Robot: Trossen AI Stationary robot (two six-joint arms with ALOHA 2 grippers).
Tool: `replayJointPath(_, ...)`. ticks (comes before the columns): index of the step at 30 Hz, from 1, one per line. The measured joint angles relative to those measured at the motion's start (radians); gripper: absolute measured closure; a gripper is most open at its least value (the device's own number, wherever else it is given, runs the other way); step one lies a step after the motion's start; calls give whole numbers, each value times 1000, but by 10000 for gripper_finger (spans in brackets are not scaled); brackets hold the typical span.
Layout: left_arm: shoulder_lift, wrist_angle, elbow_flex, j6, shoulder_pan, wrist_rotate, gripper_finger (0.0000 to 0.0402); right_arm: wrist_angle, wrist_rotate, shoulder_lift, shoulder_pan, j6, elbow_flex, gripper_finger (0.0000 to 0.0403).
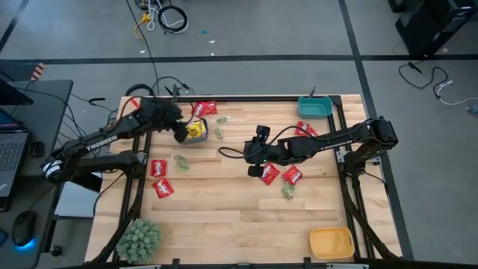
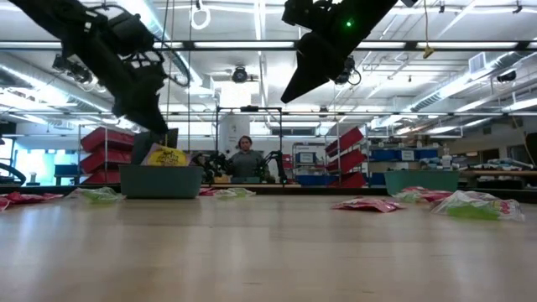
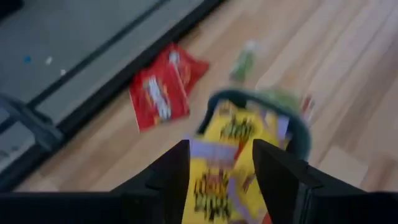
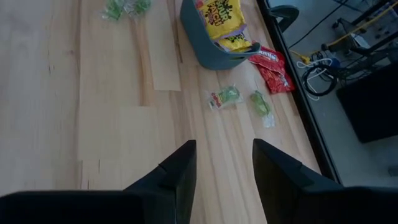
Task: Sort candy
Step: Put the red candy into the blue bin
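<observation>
The candy lies scattered over the wooden counter [image 1: 224, 217] as small flat wrapped packets in three kinds. Bright yellow packets [image 1: 196, 130] printed with dark lettering fill a small grey-teal bin [image 4: 208, 55] near the counter's far edge; the left gripper [image 1: 180, 134] hangs just above that bin, its fingers [image 3: 171, 177] spread apart and grasping nothing. Shiny red packets [image 1: 160, 167] sit in loose groups: two on the counter's left side, two more just behind the bin by the far edge, and a few under and beside the right gripper [image 1: 254, 168] near the middle. Smaller pale green packets [image 4: 225, 96], crinkled and translucent, lie singly beside the bin and further out. The right gripper hovers over bare wood with its fingers [image 4: 179, 174] parted and empty.
</observation>
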Motion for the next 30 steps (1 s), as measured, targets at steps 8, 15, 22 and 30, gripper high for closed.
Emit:
replayJointPath(8, 72, -21, 15, 59, -35, 114, 307, 6, -59, 0, -39, -7, -20, 335)
replayJointPath(15, 181, 61, 14, 76, -37, 135, 392, 156, -257, 0, -123, 22, -137, 392)
replayJointPath(22, 243, 59, 14, 29, -37, 56, 399, 290, -311, 2, -165, 29, -220, 401)
replayJointPath(30, 302, 101, 14, -5, -37, 6, 400, 317, -315, 2, -175, 31, -233, 402)
